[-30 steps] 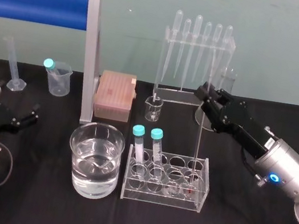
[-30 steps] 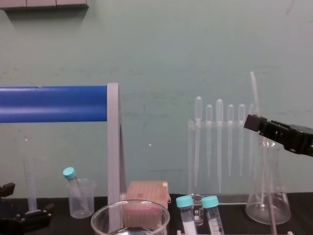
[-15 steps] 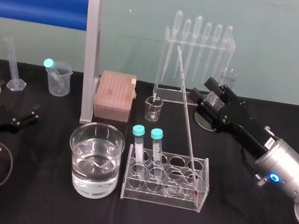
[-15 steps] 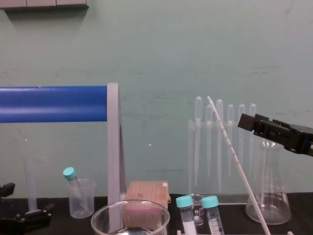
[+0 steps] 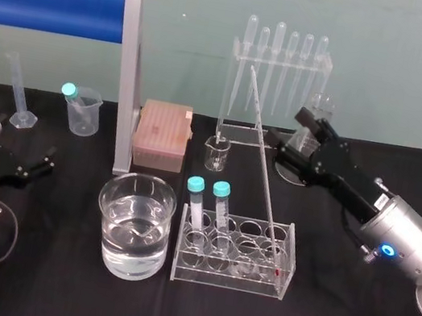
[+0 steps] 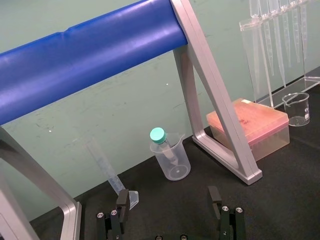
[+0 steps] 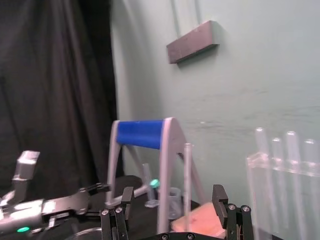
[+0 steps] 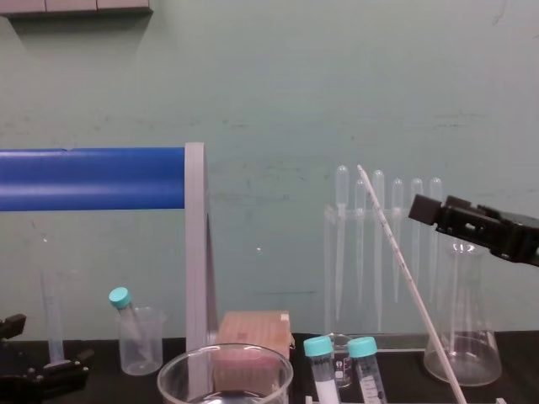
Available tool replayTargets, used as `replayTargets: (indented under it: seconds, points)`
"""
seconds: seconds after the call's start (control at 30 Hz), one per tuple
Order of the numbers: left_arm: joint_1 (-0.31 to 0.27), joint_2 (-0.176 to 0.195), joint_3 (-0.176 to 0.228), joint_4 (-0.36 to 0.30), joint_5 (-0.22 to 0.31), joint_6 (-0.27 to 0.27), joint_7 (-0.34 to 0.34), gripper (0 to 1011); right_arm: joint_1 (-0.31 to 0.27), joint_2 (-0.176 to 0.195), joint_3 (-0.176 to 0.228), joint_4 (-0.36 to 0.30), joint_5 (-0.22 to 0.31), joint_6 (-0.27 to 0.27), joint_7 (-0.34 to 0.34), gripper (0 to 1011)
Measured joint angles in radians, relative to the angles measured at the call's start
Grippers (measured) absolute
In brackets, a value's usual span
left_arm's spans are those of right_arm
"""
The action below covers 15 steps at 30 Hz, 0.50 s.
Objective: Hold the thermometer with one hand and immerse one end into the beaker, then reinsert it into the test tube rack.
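The thermometer (image 5: 262, 167) stands free in the clear test tube rack (image 5: 230, 269), red tip down in a right-hand hole, its top leaning left toward the pipettes (image 8: 404, 269). My right gripper (image 5: 296, 136) hovers open just right of the leaning rod and touches nothing; the right wrist view shows its fingers wide apart (image 7: 171, 200) with a blurred rod, likely the thermometer (image 7: 187, 170), beyond them. Left of the rack sits the large beaker (image 5: 133, 226), half full of water. My left gripper (image 5: 29, 171) rests open at the table's left (image 6: 168, 200).
Two teal-capped tubes (image 5: 208, 198) stand in the rack's left holes. Behind are a pipette stand (image 5: 278, 80), a conical flask (image 5: 319, 103), a small glass beaker (image 5: 216, 152) and a pink tip box (image 5: 162, 135). A blue-barred frame (image 5: 50, 4), plastic beaker (image 5: 82, 112) and graduated cylinder (image 5: 20, 91) occupy the left.
My right gripper opened and let go of the thermometer. The rod, upright before, tipped over to lean left in the rack. The gripper stayed nearly in place.
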Motion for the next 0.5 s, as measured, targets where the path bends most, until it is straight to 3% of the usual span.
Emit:
replayTargets:
  seconds: [0.03, 0.23, 0.27, 0.37, 0.5]
  points:
    - [0.000, 0.000, 0.000, 0.000, 0.000, 0.000, 0.000, 1008, 0.000, 0.000, 0.000, 0.000, 0.000, 0.000, 0.000, 1003]
    - [0.000, 0.000, 0.000, 0.000, 0.000, 0.000, 0.000, 1008, -0.097, 0.021, 0.066, -0.130, -0.099, 0.037, -0.293, 1002]
    - [0.000, 0.000, 0.000, 0.000, 0.000, 0.000, 0.000, 1008, -0.121, 0.029, 0.080, -0.166, -0.131, 0.064, -0.370, 1003]
    - [0.000, 0.000, 0.000, 0.000, 0.000, 0.000, 0.000, 1008, -0.153, 0.043, 0.096, -0.217, -0.185, 0.137, -0.489, 1003]
    - [0.000, 0.000, 0.000, 0.000, 0.000, 0.000, 0.000, 1008, -0.177, 0.055, 0.100, -0.251, -0.222, 0.247, -0.579, 1003]
